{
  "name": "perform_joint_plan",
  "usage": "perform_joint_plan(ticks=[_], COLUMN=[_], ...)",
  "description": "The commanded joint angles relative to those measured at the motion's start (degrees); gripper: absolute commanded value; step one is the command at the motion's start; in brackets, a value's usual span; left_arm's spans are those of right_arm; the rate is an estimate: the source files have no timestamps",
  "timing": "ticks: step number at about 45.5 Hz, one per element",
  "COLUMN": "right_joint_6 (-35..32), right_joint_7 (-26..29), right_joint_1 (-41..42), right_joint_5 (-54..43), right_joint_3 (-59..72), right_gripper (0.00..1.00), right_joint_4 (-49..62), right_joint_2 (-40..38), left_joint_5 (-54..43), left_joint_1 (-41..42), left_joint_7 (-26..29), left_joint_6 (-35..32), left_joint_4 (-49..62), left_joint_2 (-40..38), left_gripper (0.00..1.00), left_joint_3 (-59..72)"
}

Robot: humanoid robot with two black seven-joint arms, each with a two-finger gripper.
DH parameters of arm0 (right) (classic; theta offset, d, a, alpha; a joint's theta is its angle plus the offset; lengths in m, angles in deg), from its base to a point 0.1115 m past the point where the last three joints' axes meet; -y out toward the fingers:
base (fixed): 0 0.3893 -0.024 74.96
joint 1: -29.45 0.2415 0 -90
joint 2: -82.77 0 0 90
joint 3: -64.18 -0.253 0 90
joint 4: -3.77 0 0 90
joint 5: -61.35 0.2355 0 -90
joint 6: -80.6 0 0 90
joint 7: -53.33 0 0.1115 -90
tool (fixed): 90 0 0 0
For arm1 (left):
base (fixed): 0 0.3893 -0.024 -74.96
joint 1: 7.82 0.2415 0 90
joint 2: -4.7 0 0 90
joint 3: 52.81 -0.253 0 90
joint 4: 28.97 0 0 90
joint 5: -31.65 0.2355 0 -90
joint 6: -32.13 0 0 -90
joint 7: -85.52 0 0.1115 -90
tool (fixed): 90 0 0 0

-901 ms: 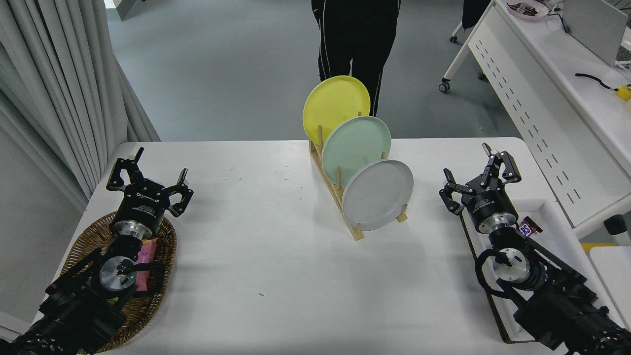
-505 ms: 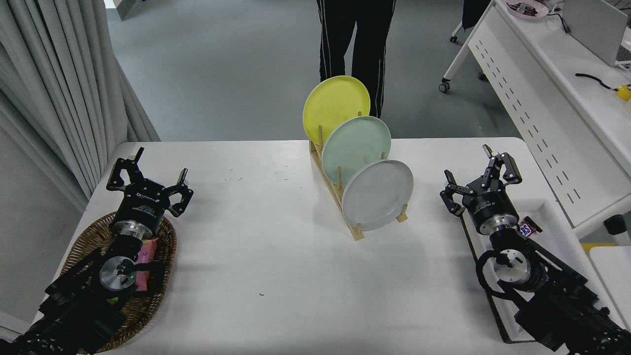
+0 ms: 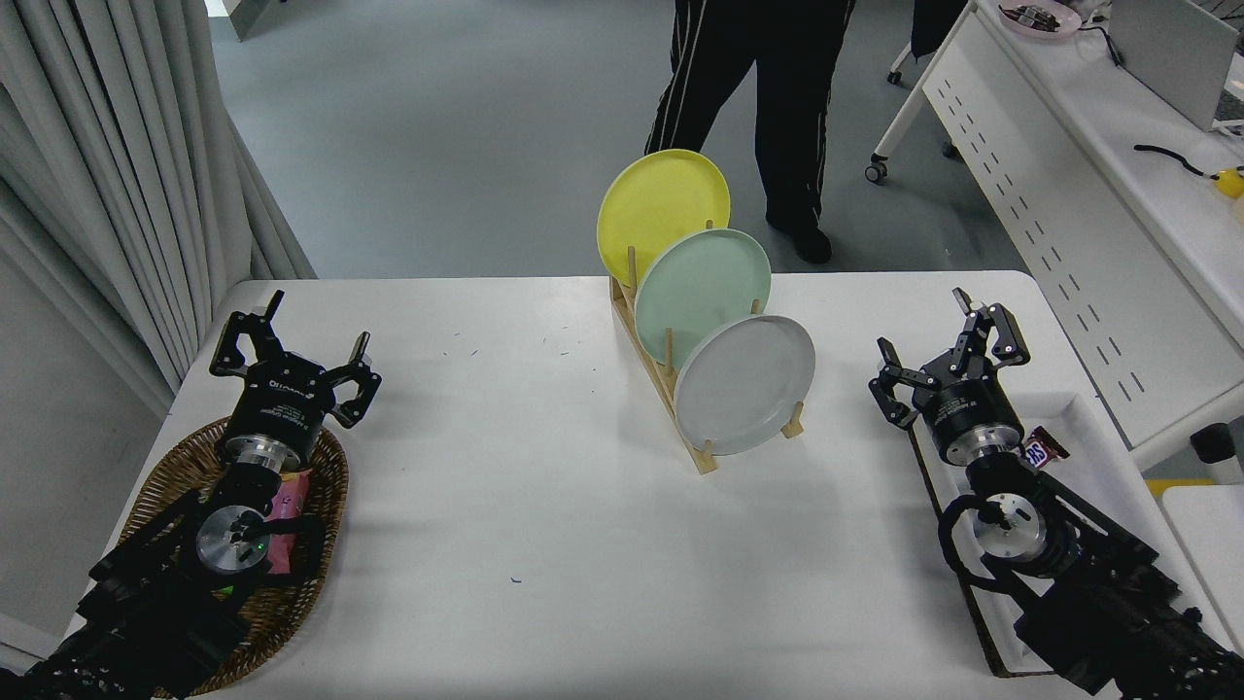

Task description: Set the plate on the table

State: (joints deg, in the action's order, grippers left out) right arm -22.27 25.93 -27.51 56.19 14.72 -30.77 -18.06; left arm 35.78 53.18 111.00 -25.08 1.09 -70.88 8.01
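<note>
The light grey plate [image 3: 744, 384] stands on edge in the front slot of a wooden rack [image 3: 663, 381] on the white table [image 3: 505, 506]. A mint green plate [image 3: 702, 294] and a yellow plate [image 3: 662, 211] stand behind it in the same rack. My right gripper [image 3: 948, 355] is open and empty, to the right of the grey plate and apart from it. My left gripper [image 3: 292, 355] is open and empty, parked at the lower left above a wicker basket.
A wicker basket [image 3: 175, 486] with a pink packet lies under the left arm. A white tray [image 3: 1088, 457] with a candy bar [image 3: 1042, 448] lies under the right arm. A person [image 3: 758, 107] in black trousers stands beyond the table's far edge. A white perforated desk [image 3: 1069, 194] stands at the right.
The person behind the table has stepped to the right. My right gripper has shifted very slightly; the left arm and the plates have not moved.
</note>
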Motion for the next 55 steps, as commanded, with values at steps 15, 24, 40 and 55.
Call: perform_joint_plan(ticks=[15, 24, 40, 55], right_joint_6=[-0.05, 0.21, 0.39, -0.05], right_joint_7=[0.06, 0.06, 0.15, 0.15], right_joint_1=[0.45, 4.4, 7.65, 18.55], right_joint_5=[-0.02, 0.16, 5.7, 11.06], right_joint_3=[2.09, 14.63, 25.19, 48.13], right_gripper=[1.0, 1.0, 1.0, 1.0], right_joint_4=[-0.18, -1.76, -12.3, -25.4], right_joint_2=[-1.12, -4.11, -13.77, -26.43], left_joint_5=[0.0, 0.0, 0.0, 0.0], left_joint_1=[0.0, 0.0, 0.0, 0.0], left_joint_7=[0.0, 0.0, 0.0, 0.0], left_joint_6=[0.0, 0.0, 0.0, 0.0], left_joint_4=[0.0, 0.0, 0.0, 0.0], left_joint_2=[0.0, 0.0, 0.0, 0.0], left_gripper=[1.0, 1.0, 1.0, 1.0], left_joint_3=[0.01, 0.01, 0.01, 0.01])
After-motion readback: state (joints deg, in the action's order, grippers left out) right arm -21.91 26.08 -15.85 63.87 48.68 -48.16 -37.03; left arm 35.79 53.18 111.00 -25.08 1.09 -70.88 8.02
